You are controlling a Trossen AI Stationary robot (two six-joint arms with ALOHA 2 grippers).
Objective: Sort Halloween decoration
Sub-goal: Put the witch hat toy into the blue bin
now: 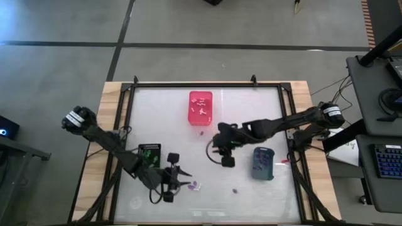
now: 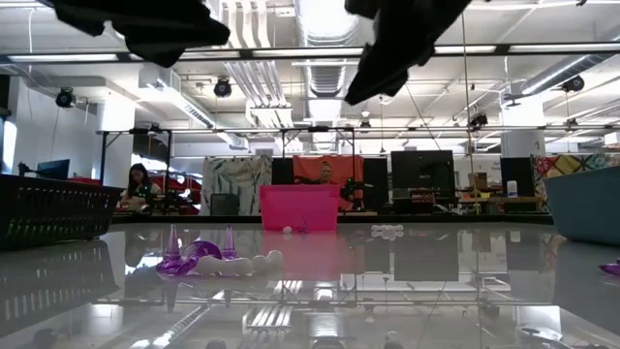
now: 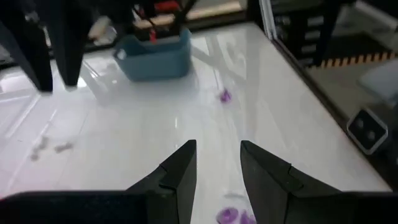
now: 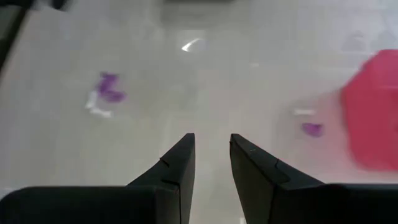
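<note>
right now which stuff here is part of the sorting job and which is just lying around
Part of the job:
- purple and white pieces near the left gripper
- lone purple piece
- pink bin
- black bin
- grey-blue bin

Just lying about:
- keyboard on the side desk
- cables off the table's edge

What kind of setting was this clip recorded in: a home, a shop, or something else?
Most likely a robotics lab or open workshop. The low view shows exposed ceiling ducts and rows of monitors behind the table, and the high view shows a desk with a keyboard beside the rig.
</note>
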